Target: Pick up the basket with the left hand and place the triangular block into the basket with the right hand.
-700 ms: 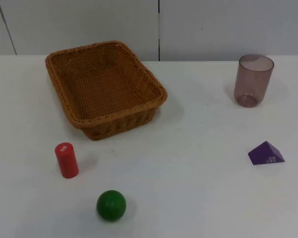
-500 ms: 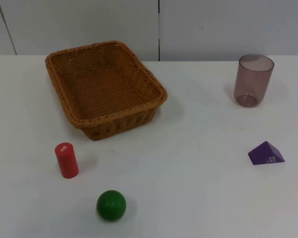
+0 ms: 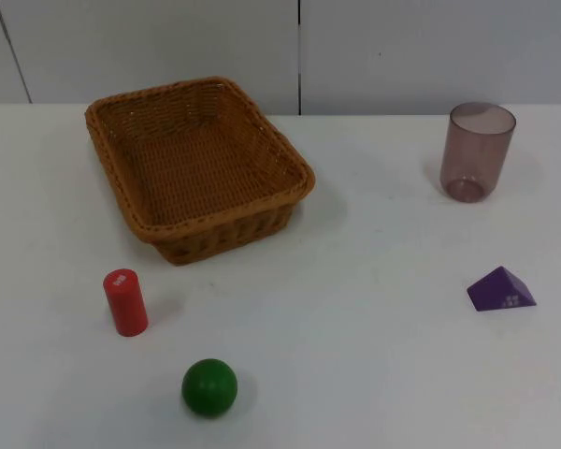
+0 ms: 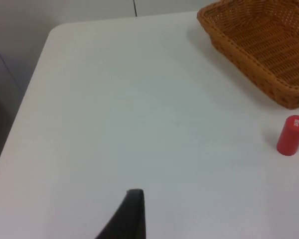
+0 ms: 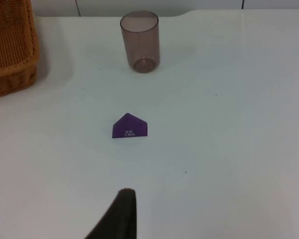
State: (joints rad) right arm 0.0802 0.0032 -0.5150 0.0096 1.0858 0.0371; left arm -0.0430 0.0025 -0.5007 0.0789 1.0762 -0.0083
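Basket: one woven brown rectangular basket, open side up, nothing inside; it rests on the table close to the partition wall, set at an angle to the wall line.
Triangular block: one purple wedge with a small white mark on its facing side, lying on the table well apart from the basket, on the side toward the right arm.
Cup: one translucent brownish cup, upright, beside the basket at about the same depth, well apart from it and farther back than the triangular block.
Cylinder: one red cylinder, upright, white mark on its top face, near the basket's front corner, apart from it.
Ball: one green ball, nearer the camera than the basket and the cylinder.
Left gripper: one black fingertip over bare table, well apart from the basket's corner, close to the table's rounded side edge; finger spacing cannot be determined.
Right gripper: one black fingertip over bare table, the triangular block ahead of it; finger spacing cannot be determined.
Open room: bare table surrounds the basket on its front and both flanks.
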